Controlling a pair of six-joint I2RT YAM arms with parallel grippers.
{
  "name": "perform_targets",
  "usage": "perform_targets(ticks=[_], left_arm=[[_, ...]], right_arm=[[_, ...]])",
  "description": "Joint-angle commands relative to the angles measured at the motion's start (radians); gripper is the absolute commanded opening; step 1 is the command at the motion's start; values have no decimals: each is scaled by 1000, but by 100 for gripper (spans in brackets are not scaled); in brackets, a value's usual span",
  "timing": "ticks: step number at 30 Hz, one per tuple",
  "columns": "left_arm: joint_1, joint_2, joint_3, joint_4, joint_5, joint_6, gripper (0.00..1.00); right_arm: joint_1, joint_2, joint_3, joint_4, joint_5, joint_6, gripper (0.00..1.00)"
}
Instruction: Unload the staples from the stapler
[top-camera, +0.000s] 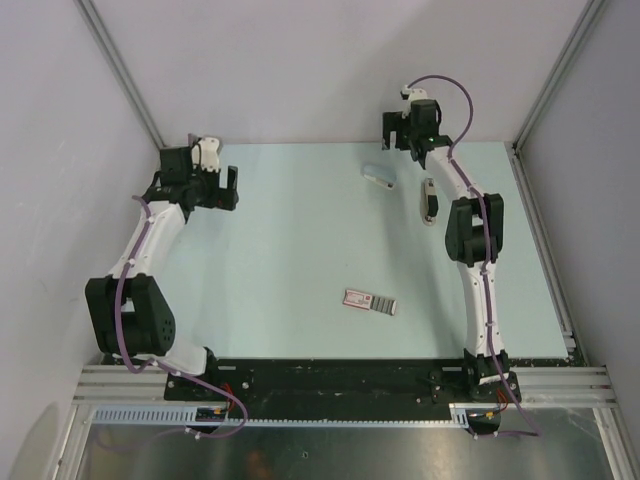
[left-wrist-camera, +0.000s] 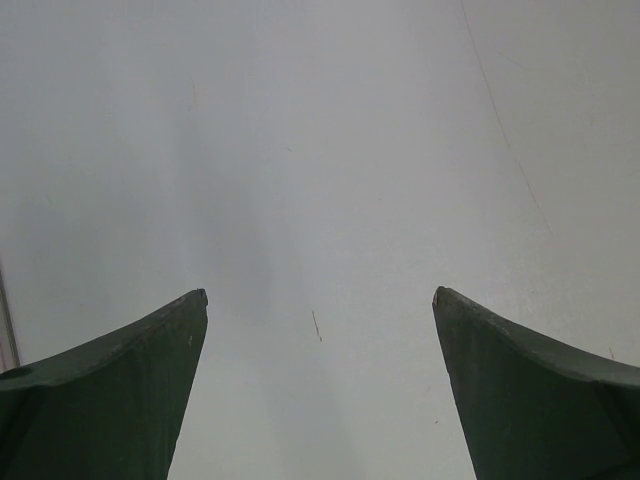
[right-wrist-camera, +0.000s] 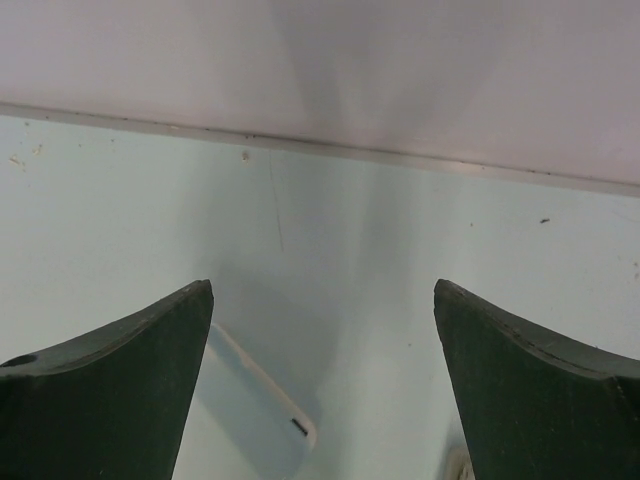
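Dark green jaws of left gripper (left-wrist-camera: 320, 292) and right gripper (right-wrist-camera: 322, 285) gape empty; clear plastic piece (right-wrist-camera: 262, 400) lies beneath the right pair, stapler (top-camera: 430, 198) nearby, outside them.

Clear plastic piece (right-wrist-camera: 250, 420) partly hidden behind right gripper (right-wrist-camera: 322, 286).

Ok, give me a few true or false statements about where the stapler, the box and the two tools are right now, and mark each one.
1. The left tool is open and empty. True.
2. The right tool grips the small slim stapler with a black top and pale grey base. False: that tool is open, and the stapler lies free on the pale blue-green table.
3. The flat red-and-white labelled box lies against the back wall. False: it lies out in the open, toward the table's near edge.
4. The small clear plastic piece lies left of the stapler in the top view, apart from it. True.
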Motion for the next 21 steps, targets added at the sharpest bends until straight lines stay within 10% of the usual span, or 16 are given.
perform_targets(ticks=[1,21], left_arm=[[0,-14,-4,46,14,-4,99],[-24,-52,-61,66,-17,16,99]], right_arm=[[-22,66,81,1,-134,-81,96],[-15,-71,-235,-17,-461,-117,90]])
